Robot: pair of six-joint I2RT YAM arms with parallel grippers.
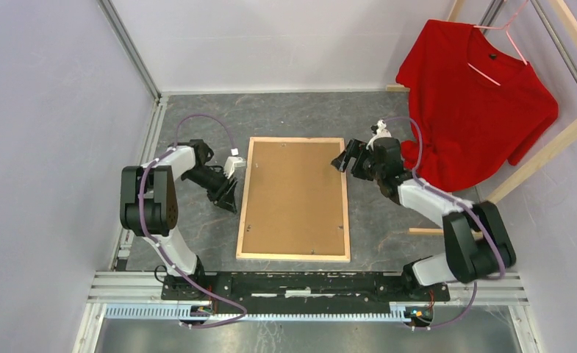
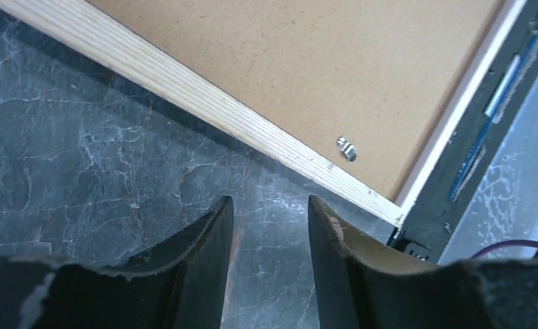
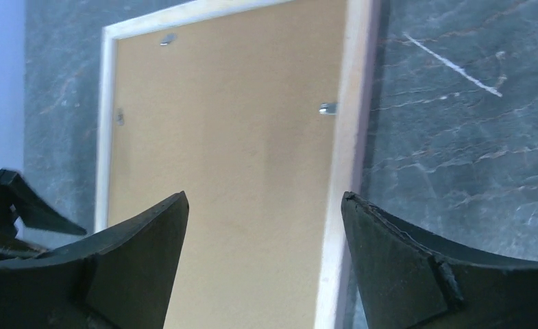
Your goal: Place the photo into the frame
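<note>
frame [image 1: 292, 257]: pale wood, fine striped grain
backing board [image 1: 294, 195]: plain brown
table [image 1: 285, 114]: dark grey, white marbled veins
shirt [image 1: 476, 110]: red, far right

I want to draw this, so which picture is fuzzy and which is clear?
Top view: evenly lit, the frame sharp. Left wrist view: wood grain crisp, end effector fingers dark. Right wrist view: fuzziest, frame edges hazy.

The top camera looks steeply down from behind the arms [image 1: 149, 202] over the whole table [image 1: 197, 118]. The left wrist camera sits close above the near left corner of the frame [image 2: 204, 96]. The right wrist camera looks along its back. All three share the frame.
</note>
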